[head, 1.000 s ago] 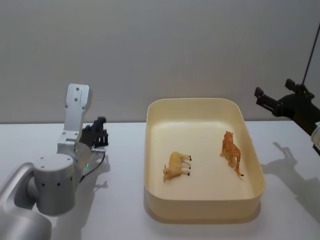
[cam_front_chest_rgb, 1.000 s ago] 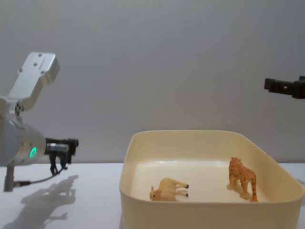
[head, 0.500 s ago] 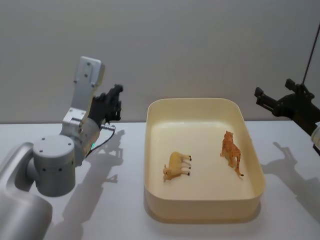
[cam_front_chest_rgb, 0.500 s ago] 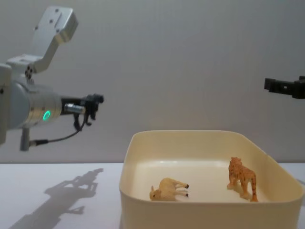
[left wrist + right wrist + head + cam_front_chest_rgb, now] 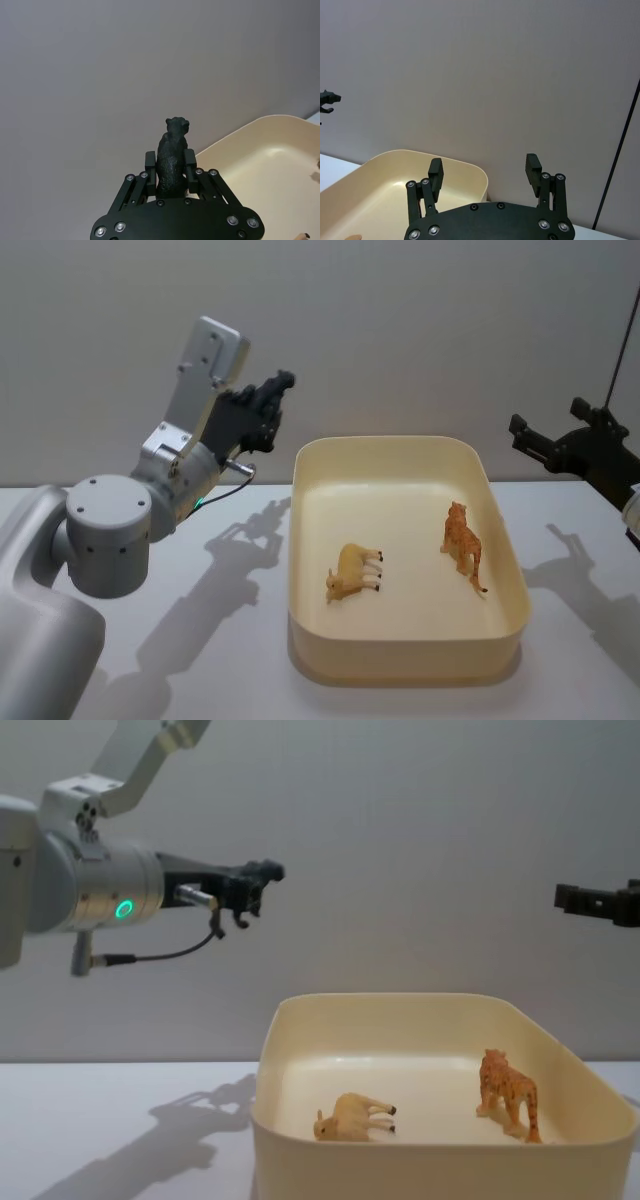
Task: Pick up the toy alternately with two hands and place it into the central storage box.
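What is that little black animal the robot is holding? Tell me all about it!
The black toy animal looks like a small bear made of dark, matte plastic, with a rounded head, small ears and textured fur. The left gripper is shut on its body, a finger pressing each side, and its head sticks out past the fingertips. It is lifted high in the air to the left of the cream storage box, above the box's rim and not over it yet. Only the gripper touches it.
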Robot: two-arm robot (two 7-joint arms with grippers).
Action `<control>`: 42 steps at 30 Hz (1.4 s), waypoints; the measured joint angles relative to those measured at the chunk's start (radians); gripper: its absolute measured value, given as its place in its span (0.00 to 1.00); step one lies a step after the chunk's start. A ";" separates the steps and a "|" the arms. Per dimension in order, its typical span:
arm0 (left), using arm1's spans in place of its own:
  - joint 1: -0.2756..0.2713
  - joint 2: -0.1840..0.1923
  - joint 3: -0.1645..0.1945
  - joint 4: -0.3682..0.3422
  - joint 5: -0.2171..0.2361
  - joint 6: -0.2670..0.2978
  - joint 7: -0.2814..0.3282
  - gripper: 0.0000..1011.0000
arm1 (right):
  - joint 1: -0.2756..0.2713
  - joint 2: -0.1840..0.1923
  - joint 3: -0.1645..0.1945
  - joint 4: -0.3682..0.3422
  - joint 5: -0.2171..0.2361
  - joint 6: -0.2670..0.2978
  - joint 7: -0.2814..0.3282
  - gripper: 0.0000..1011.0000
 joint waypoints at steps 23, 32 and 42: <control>-0.117 -0.008 0.025 0.093 0.179 -0.160 -0.407 0.30 | 0.000 0.000 0.000 0.000 0.000 0.000 0.000 0.99; -0.161 -0.014 0.042 0.159 0.239 -0.222 -0.583 0.30 | 0.000 0.000 0.000 0.000 0.000 0.000 0.000 0.99; -0.203 -0.024 0.068 0.245 0.308 -0.271 -0.732 0.41 | 0.000 0.000 0.000 0.000 0.000 0.000 0.000 0.99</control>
